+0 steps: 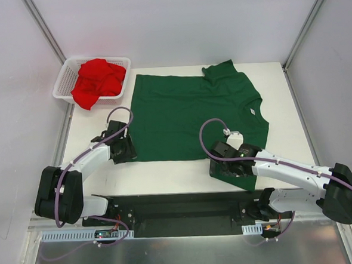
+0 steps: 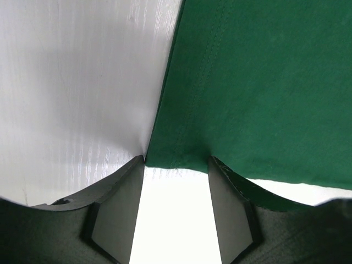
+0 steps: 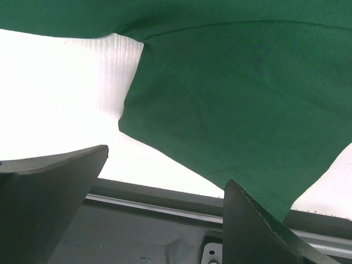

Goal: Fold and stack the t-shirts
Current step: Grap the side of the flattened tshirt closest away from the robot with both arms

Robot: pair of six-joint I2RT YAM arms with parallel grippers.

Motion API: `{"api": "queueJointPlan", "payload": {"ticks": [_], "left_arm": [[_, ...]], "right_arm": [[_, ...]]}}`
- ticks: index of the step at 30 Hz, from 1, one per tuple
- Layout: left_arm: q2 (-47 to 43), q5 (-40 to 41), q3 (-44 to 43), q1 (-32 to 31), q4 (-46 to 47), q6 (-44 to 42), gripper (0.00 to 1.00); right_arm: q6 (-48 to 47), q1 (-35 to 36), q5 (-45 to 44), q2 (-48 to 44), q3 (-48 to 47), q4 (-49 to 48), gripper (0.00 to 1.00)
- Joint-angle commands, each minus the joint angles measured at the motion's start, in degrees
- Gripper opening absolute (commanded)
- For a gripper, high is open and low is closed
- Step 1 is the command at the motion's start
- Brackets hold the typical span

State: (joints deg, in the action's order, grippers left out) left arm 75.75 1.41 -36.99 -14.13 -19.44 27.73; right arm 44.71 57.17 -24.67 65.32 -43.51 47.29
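The green t-shirt lies flat and open in the middle of the worktop. Its bottom hem points to the left edge and its neck points to the right edge. The red t-shirt sits in a heap in the white basket at the far left corner.

I think the step now is the first fold of the green shirt, and it has not begun. Both arms are getting ready to grab.

The left arm reaches low and flat over the worktop from the near edge. The left jaws are partly spread. The near corner of the hem sits right at their tips, but they are not pinching it.

The right arm bends in from the near right corner, with its wrist low over the near sleeve. The right jaws are spread wide, and the sleeve lies under them. They hold nothing.

Next, both jaws need to go down and close on the cloth. Then they should lift together and carry the near side over to the far side.
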Motion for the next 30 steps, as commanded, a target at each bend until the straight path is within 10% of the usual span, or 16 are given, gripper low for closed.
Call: {"api": "queueJointPlan", "payload": {"ticks": [1,30], "left_arm": [[-1.8,-0.9,0.8,0.7,-2.0,0.3,0.49],[3.4,-0.4,-2.2,1.7,-2.2,-0.6,0.34]], "right_arm": [[-0.2,0.2,-0.7,-0.2,-1.8,0.6,0.96],[0.1,0.2,-1.4,-1.2,-1.9,1.9,0.96]]}}
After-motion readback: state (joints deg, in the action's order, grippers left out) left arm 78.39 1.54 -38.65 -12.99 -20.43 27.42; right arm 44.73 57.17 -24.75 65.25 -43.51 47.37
